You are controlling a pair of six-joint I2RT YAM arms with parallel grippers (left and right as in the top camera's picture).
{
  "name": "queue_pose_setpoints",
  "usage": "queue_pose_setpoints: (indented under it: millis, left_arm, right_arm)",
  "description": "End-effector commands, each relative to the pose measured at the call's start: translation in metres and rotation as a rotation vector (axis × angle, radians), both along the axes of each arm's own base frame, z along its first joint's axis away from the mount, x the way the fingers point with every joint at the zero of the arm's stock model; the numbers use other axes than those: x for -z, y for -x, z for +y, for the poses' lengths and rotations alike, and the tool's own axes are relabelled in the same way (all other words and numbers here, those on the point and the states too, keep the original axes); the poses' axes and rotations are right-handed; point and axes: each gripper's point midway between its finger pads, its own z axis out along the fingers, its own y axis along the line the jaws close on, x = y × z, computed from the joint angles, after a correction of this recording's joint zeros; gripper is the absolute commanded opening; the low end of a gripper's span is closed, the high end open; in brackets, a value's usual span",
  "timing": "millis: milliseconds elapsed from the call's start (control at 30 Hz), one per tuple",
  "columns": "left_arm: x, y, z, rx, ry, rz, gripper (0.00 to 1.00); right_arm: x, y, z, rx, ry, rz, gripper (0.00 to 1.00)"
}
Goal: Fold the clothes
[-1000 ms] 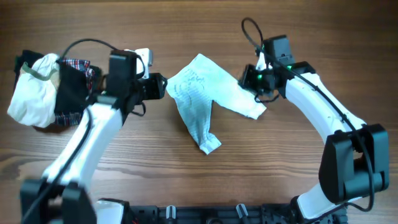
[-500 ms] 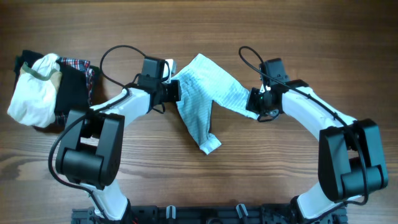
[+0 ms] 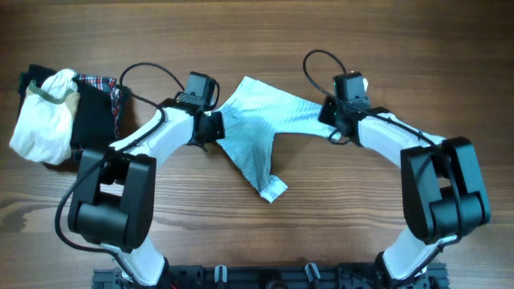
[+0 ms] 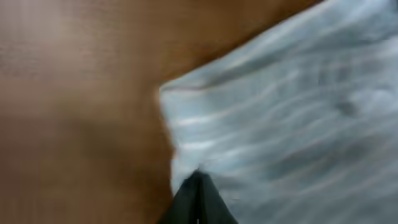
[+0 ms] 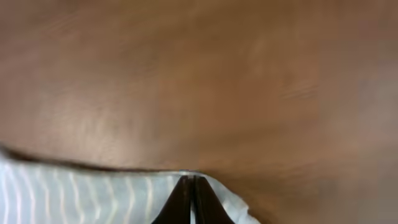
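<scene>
Table (image 3: 257, 32): brown wood grain, fills the overhead view; also seen blurred in both wrist views.
L arm (image 3: 144, 144): white links w/ black joints, reaches up from the bottom edge and bends in toward centre; black cable loops above it.
R arm (image 3: 401, 144): same build, mirrored, reaching in from the right; cable loop above its wrist.
Striped garment (image 3: 257, 132): the task item, pale blue w/ fine white stripes, lying on the table at centre, between the two grippers. Upper edge is stretched across from L to R; lower part narrows to a point w/ a small turned-up end toward the bottom. Some creases across the middle.
Clothes pile (image 3: 80, 120): far left of the table, well apart from the striped garment. White piece (image 3: 44, 124) on the left, black piece (image 3: 95, 120) beside it, plaid bit (image 3: 106, 83) showing at the top.
Left gripper (image 3: 210, 127): at the garment's left edge. Wrist view shows its fingers (image 4: 198, 193) pressed together into a dark wedge, pinching the cloth just inside the edge.
Right gripper (image 3: 328, 120): at the garment's upper right end. Wrist view is blurred, but the fingers (image 5: 191, 196) look closed tight on the cloth's edge near its corner, bare wood beyond.
</scene>
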Motion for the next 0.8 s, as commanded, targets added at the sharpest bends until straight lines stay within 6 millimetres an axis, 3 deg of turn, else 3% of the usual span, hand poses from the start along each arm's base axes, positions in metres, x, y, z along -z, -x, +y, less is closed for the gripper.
queue_pose_setpoints:
  millis: [0,100,133,233,267,333,500,600,700,767]
  left_arm:
    - [0.037,0.067,0.028,-0.101,-0.107,0.260,0.04]
    - [0.036,0.083,0.031,-0.118,-0.122,0.326,0.04]
    - [0.036,0.084,0.031,-0.114,-0.122,0.330,0.04]
    - [0.031,0.069,0.026,-0.081,-0.108,0.261,0.04]
    - [0.025,0.060,0.023,-0.081,-0.096,0.226,0.05]
    - [0.007,0.043,0.018,-0.061,-0.075,0.155,0.09]
    - [-0.041,0.021,0.012,-0.028,-0.040,0.023,0.31]
    - [-0.059,0.022,0.012,-0.029,-0.031,-0.010,0.38]
    - [-0.069,-0.002,0.004,0.041,-0.013,-0.126,0.42]
    - [-0.077,-0.028,-0.015,0.176,0.042,-0.245,0.40]
  right_arm:
    - [0.027,0.002,-0.036,0.029,0.099,0.044,0.04]
    - [0.010,-0.021,-0.029,-0.058,0.066,-0.008,0.04]
    - [0.001,-0.029,-0.018,-0.139,0.046,-0.029,0.09]
    - [-0.023,-0.036,0.013,-0.288,-0.072,-0.053,0.50]
    - [-0.030,-0.034,0.019,-0.304,-0.102,-0.053,0.59]
    - [-0.047,-0.028,0.024,-0.302,-0.146,-0.047,0.66]
    - [-0.082,0.000,0.036,-0.324,-0.234,-0.009,0.65]
    - [-0.076,0.036,0.057,-0.355,-0.324,0.127,0.59]
    - [-0.066,0.057,0.069,-0.395,-0.308,0.201,0.43]
    - [-0.062,0.066,0.074,-0.412,-0.285,0.233,0.39]
